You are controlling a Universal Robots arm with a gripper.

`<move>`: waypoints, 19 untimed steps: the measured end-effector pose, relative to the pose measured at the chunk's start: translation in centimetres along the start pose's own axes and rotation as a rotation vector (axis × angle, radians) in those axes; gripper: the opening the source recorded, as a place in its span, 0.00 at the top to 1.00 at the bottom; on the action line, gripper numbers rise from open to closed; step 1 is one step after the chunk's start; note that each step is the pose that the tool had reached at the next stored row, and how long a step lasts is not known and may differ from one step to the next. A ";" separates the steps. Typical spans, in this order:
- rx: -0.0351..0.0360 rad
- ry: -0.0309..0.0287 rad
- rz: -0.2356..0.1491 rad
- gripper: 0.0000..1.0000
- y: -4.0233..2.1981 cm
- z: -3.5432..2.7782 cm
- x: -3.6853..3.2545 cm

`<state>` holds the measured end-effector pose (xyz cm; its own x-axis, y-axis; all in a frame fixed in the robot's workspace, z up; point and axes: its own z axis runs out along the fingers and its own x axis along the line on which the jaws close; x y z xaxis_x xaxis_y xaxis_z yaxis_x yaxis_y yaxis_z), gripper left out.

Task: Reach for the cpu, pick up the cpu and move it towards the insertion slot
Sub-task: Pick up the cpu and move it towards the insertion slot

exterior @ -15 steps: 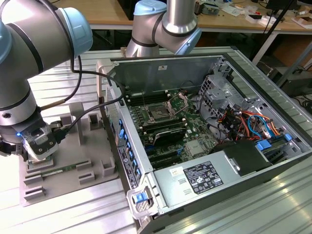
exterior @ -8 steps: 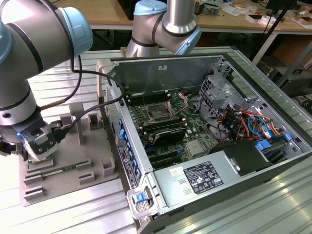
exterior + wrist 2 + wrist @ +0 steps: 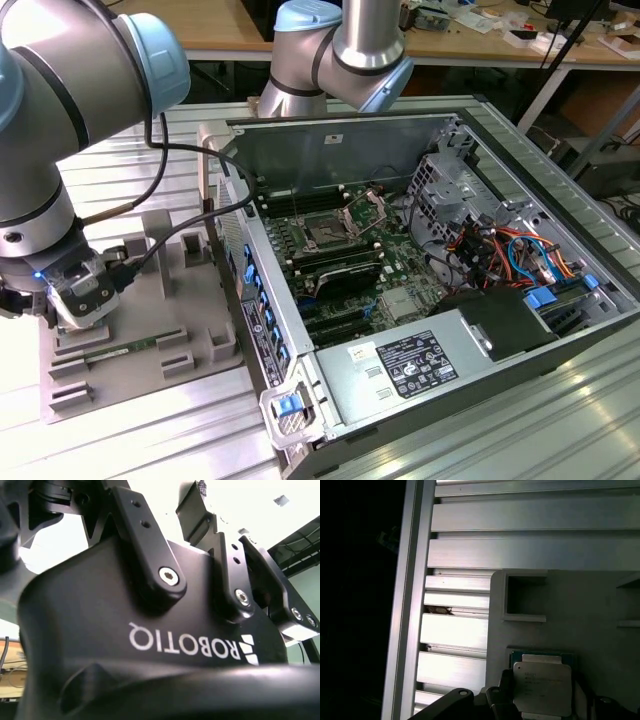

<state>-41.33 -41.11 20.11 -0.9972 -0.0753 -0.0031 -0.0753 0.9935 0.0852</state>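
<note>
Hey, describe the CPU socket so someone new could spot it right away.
Look inside the open computer case at the green motherboard. On it, the insertion slot is the dark square framed in silver metal. The memory slots beside it are long and black; the heatsink is finned silver.

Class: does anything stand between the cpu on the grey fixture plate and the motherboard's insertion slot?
Yes. In the exterior view the computer case's side wall rises between the grey fixture plate, where the gripper is down at the cpu, and the insertion slot. The slot itself looks uncovered, its bracket apparently standing open.
</note>
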 end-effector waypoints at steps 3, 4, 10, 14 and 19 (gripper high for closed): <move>-0.0072 -0.0006 0.000 0.45 0.00 0.00 0.00; -0.0081 -0.0006 0.000 0.45 0.00 0.00 0.00; -0.0162 -0.0012 0.000 0.45 0.00 0.00 0.00; -0.0233 -0.0018 0.000 0.45 0.00 0.00 0.00; -0.0314 -0.0023 0.000 0.45 0.00 -0.01 0.00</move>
<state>-41.33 -41.11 20.12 -0.9972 -0.0752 -0.0054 -0.0753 0.9903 0.1165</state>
